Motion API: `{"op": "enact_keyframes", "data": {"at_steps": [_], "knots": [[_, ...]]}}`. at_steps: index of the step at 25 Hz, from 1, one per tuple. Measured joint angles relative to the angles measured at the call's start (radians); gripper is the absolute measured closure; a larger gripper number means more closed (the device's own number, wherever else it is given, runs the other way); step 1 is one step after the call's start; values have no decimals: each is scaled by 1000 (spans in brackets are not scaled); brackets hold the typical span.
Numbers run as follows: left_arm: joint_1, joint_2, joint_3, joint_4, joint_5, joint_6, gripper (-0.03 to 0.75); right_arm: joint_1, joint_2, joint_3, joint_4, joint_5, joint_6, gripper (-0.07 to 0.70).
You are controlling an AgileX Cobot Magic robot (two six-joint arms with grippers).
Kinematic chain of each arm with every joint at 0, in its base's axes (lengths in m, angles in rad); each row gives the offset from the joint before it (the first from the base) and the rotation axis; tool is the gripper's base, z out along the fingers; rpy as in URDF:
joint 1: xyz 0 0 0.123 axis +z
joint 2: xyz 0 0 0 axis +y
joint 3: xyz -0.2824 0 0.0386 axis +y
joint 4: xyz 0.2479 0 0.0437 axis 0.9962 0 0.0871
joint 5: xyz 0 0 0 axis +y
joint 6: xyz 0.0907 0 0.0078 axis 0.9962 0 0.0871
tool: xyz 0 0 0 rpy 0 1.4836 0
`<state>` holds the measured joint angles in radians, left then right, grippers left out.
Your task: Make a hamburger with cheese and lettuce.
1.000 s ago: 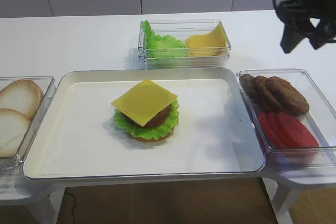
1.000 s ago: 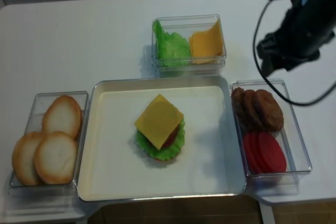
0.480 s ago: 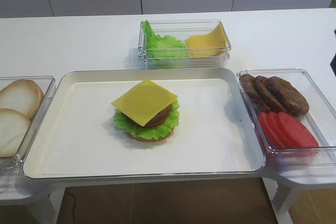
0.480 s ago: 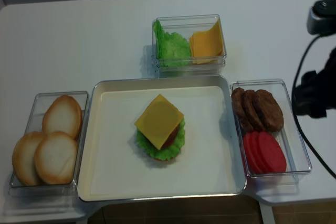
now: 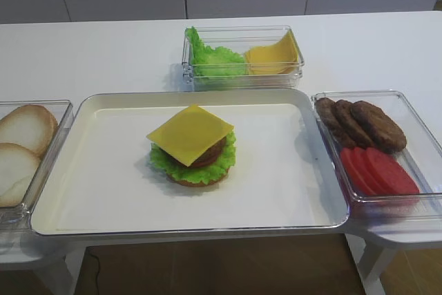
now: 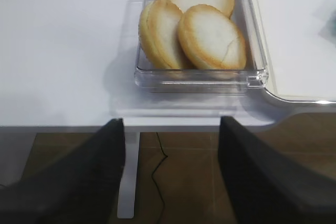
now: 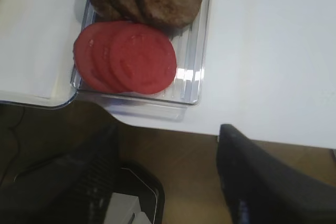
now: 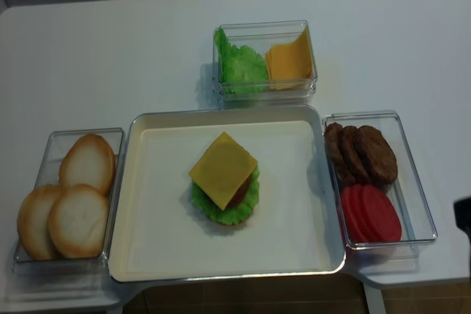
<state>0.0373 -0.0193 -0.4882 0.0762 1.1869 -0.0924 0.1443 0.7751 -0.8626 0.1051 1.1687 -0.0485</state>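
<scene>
Now the hamburger [image 5: 193, 153] sits near the middle of the white tray [image 5: 103, 191], a bun base with lettuce [image 5: 160, 161] frilling out around it and a slice of cheese [image 5: 190, 134] lying on top, turned cornerwise so its points overhang the patty. No top bun is on it yet, and the step in hand looks like drawing the right arm back to rest. To add the top bun well, I would take a bun from above by its rim, carry it high over the tray edge, and lower it level and centred so the floppy cheese is not dragged sideways.

Behind the tray, another box [image 5: 242, 77] holds spare lettuce and cheese; to the right, patties [image 5: 362, 122] and tomato slices [image 5: 380, 170] share a box.

Both arms are pulled back off the table edge. The left gripper [image 6: 170, 182] hangs with its fingers well apart and empty; the right gripper [image 7: 168, 182] likewise stands wide and holds nothing.
</scene>
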Motion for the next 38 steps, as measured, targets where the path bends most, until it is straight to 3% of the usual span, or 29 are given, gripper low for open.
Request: {"op": "enact_keyframes", "data": {"at_steps": [12, 30, 36, 38], "knots": [[0, 0, 0, 0, 0, 0, 298, 0, -342, 97, 0, 94, 7, 176], [0, 0, 0, 0, 0, 0, 298, 0, -779, 242, -2, 113, 24, 179], [0, 0, 0, 0, 0, 0, 298, 0, -793, 329, -46, 115, 49, 179], [0, 0, 0, 0, 0, 0, 298, 0, -793, 338, -52, 86, 49, 179]]}}
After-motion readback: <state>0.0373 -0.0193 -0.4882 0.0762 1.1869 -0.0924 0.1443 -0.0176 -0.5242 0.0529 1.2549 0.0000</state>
